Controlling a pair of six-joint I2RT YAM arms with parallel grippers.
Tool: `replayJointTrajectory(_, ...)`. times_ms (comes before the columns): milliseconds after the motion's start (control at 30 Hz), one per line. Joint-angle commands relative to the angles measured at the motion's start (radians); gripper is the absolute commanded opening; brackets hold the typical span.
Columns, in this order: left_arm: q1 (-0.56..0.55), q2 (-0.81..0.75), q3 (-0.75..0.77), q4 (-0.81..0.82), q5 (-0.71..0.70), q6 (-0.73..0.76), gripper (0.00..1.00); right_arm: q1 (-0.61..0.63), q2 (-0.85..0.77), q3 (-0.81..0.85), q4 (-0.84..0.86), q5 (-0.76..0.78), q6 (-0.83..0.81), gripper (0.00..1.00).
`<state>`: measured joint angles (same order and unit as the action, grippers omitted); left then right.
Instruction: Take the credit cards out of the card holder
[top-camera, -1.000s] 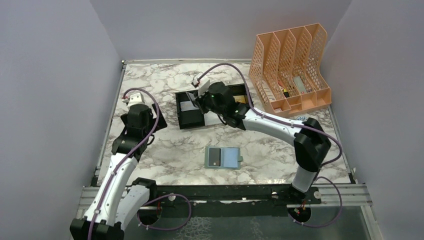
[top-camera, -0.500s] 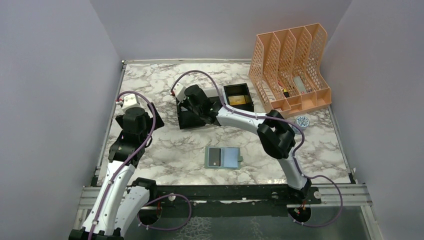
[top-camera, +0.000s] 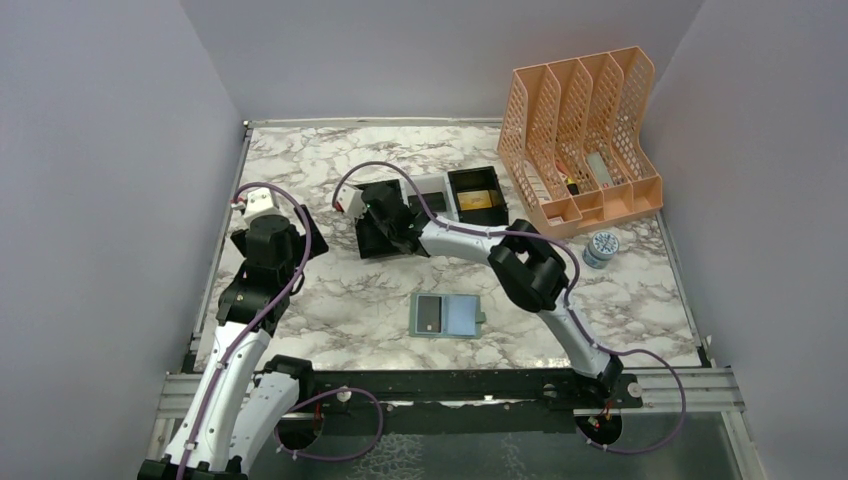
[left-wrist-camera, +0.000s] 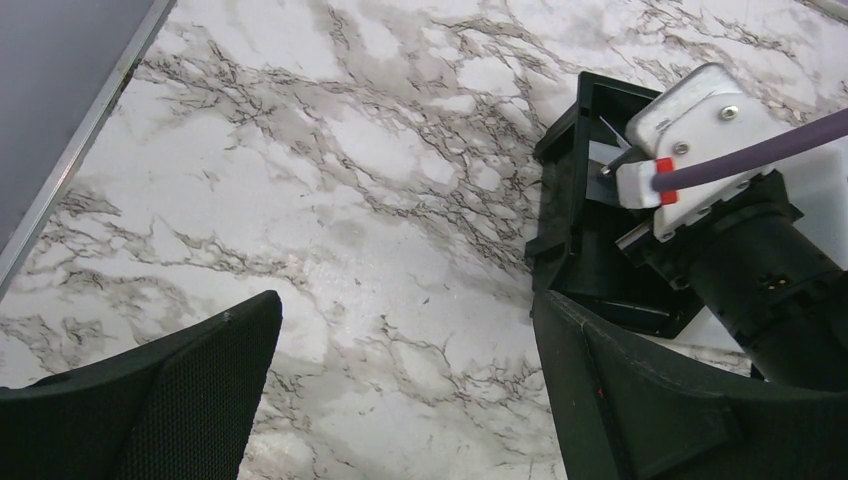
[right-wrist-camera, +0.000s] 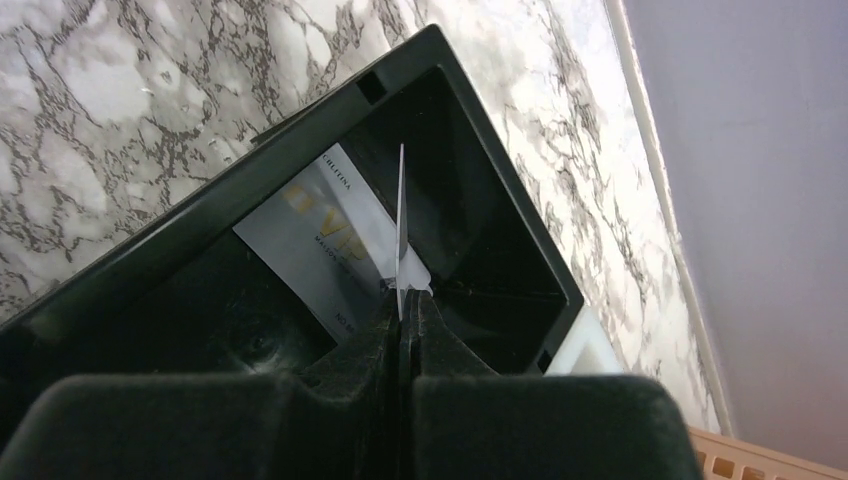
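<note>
The sage-green card holder lies open on the marble near the front, with a dark credit card in its left pocket. My right gripper reaches into the left compartment of the black tray. In the right wrist view it is shut on a thin pale card seen edge-on, held upright over a silver card lying flat in the compartment. My left gripper is open and empty above bare marble, left of the tray.
The tray's right compartment holds a gold-coloured card. An orange mesh file organizer stands at the back right. A small round tin sits in front of it. Walls close in on both sides.
My right arm has come down into the tray's left compartment, carrying the pale card. My left arm shifted slightly a second ago and has since held still.
</note>
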<state>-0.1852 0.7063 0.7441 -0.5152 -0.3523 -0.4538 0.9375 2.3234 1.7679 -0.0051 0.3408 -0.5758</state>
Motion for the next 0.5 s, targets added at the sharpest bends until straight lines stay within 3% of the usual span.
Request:
replayJointTrajectory(0,0.005,-0.007,-0.008,0.027,-0.010,0.006,0.99,0.009,0.064,0.042,0.070,0.059,-0.111,0.01)
replayJointTrajectory(300,0.016,0.001,-0.010,0.032,0.006,0.010,0.99,0.008,0.084,0.036,0.052,-0.011,-0.130,0.16)
replayJointTrajectory(467,0.018,0.004,-0.011,0.035,0.014,0.012,0.99,0.007,0.079,0.028,0.031,-0.042,-0.129,0.34)
